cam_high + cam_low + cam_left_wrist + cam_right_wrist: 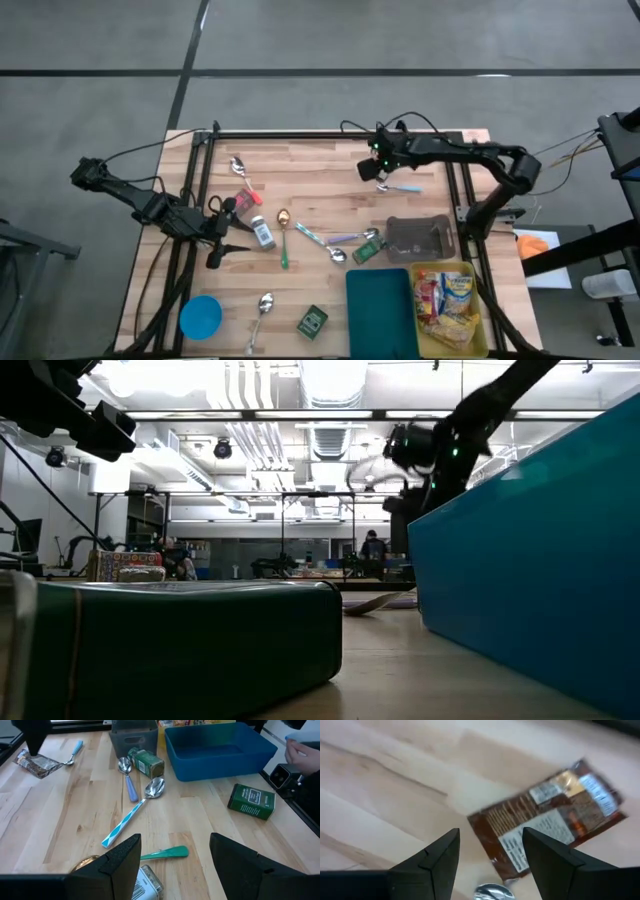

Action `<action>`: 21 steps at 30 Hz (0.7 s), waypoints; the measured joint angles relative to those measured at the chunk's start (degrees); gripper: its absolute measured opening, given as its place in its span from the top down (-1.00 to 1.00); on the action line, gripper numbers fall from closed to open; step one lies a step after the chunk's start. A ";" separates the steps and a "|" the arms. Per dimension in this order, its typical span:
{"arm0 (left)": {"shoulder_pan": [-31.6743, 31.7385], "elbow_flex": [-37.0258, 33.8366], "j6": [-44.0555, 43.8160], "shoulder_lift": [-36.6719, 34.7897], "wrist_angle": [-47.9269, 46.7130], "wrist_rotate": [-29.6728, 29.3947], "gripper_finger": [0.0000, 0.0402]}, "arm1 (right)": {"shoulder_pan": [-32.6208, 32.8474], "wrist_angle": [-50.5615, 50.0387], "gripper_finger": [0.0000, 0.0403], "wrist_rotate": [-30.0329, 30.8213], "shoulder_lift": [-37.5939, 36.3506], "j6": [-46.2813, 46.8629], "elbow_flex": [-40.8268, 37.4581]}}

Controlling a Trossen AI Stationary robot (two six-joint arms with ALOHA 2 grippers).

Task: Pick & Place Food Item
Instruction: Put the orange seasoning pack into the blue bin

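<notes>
**Right tool over brown snack packet, grasp not yet made**

I have the right tool point(490, 862) hovering above the brown snack packet point(552, 817) at the far side of the surface point(300, 165), right of centre. Its jaws stand apart with nothing between them; the packet lies flat on the wood just past the fingertips, a spoon bowl point(492, 892) beside it. So I judge the pick is only lined up: descent, closing, lift, carry and drop are all left.

Left tool point(172, 857) waits at the left side, jaws apart, empty, a green-handled spoon point(165, 852) and a small jar point(147, 882) under it.

Containers, near right corner: blue bin point(380, 310) looks empty in the left wrist view. Yellow bin point(478, 335) beside it already holds several packaged snacks point(445, 300), so I guess that's the goal for food. Grey basket point(420, 238) just beyond them; contents unclear.

Loose on the surface: green tin point(312, 320), blue lid point(200, 317), scattered spoons.
</notes>
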 joint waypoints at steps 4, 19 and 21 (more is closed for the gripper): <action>-0.02 0.01 -0.01 0.00 -0.02 0.00 -0.20 | 6.17 6.99 -0.06 12.03 -5.70 4.20 -5.38; -0.02 0.01 -0.01 -0.02 0.01 0.00 -0.20 | 16.28 37.91 -0.06 24.96 -9.71 16.87 -27.74; 0.00 0.02 -0.01 0.00 -0.02 0.00 -0.20 | 15.83 37.74 -0.06 25.11 -8.82 16.87 -27.99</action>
